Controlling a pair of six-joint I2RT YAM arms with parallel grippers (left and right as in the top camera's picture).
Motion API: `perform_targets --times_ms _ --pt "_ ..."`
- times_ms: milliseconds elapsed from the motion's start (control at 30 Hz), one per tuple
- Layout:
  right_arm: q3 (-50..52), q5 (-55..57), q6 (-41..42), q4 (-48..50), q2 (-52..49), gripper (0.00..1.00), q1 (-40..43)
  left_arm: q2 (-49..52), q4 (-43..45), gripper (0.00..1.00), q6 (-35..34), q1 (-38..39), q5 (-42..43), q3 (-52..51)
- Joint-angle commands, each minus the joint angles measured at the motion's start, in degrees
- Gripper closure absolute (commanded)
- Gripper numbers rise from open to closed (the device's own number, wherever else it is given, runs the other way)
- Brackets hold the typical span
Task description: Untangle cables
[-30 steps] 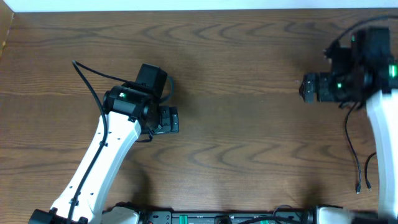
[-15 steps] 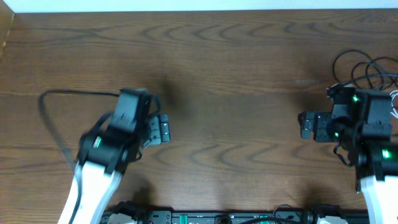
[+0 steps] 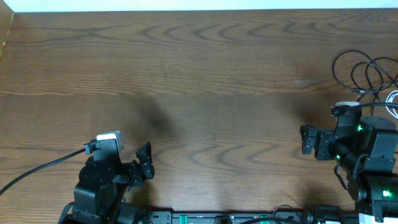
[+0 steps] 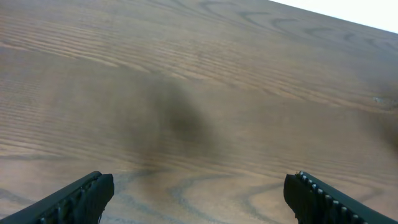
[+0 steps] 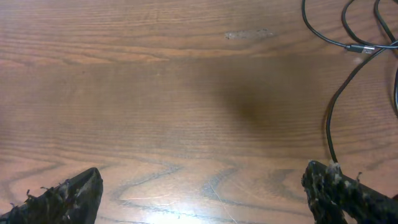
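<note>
The cables point(image 3: 367, 71) are lying in loose black loops at the far right of the table point(image 3: 205, 74), with a bit of white cord point(image 3: 393, 99) showing at the right edge just nearer than them. In the right wrist view the black loops point(image 5: 348, 37) are curving along the upper right, and one strand is running down toward the right fingertip, though contact cannot be told.

The right gripper point(image 3: 306, 140) is sitting just nearer than the cables, on an arm folded low at the near right and pointing left across the wood. Its fingers point(image 5: 348, 190) are standing wide apart with only bare table between them, gripping nothing.

The left gripper point(image 3: 146, 163) is resting at the near left, well apart from the cables, on an arm tucked back against the near edge. Its fingers point(image 4: 74, 199) are likewise spread wide and are holding nothing.
</note>
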State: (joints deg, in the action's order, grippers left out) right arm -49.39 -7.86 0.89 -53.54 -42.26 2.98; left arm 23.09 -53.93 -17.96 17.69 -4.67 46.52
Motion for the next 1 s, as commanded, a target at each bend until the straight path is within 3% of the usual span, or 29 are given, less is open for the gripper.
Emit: perform_targets --times_ms 0,500,633,967 --pt "0.4 0.4 0.8 -0.1 0.2 0.01 0.0 0.1 0.0 0.07 0.1 0.0 -0.7 -0.3" --pt "0.8 2.1 -0.3 2.3 2.8 0.01 -0.2 0.1 0.0 0.07 0.1 0.0 -0.7 -0.3" --pt "6.0 1.6 -0.3 11.4 9.7 0.01 -1.2 0.1 0.0 0.07 0.1 0.0 -0.7 -0.3" --pt "33.1 -0.2 -0.3 48.2 34.3 0.01 -7.6 0.1 0.0 0.07 0.1 0.0 -0.7 -0.3"
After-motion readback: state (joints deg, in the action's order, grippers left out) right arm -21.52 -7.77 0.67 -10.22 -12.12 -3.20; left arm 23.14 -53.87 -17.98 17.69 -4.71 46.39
